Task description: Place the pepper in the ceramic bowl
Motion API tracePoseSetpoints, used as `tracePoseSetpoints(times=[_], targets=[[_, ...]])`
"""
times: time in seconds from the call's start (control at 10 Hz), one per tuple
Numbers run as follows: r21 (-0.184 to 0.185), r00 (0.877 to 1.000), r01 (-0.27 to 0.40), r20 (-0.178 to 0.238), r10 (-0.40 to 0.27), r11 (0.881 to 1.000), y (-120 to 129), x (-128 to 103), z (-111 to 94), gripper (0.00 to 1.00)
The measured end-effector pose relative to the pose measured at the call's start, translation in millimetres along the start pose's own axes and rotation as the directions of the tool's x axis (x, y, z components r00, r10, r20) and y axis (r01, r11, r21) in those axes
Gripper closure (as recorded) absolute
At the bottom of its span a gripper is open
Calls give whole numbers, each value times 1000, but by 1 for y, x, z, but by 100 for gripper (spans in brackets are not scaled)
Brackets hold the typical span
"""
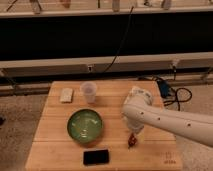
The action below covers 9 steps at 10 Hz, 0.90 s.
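Wooden and pale, the table carries everything here. The white arm reaches in from the right and bends down over the table's right half. The gripper hangs at its end, pointing down well above the boards, with its fingers spread apart. The pepper (a small dark red thing, hard to make out in detail) lies on the wood directly under the gripper's tip, near the table's front edge. Whether the fingers touch it I cannot tell.

The green bowl stands to the left of the pepper and apart from it, its glossy inside facing up. Behind the bowl stands a clear cup, and a small white block lies just left of the cup. A black phone lies flat in front of the bowl, between it and the front edge.
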Motion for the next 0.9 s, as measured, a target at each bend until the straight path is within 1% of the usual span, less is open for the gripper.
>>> tracePoseSetpoints(times=[0.3, 0.5, 0.9], targets=[[-2, 1000, -6, 7, 6, 1000, 1, -1, 0, 20], [-2, 1000, -24, 13, 24, 1000, -1, -2, 1, 20], [1, 998, -51, 23, 51, 999, 2, 4, 4, 20]])
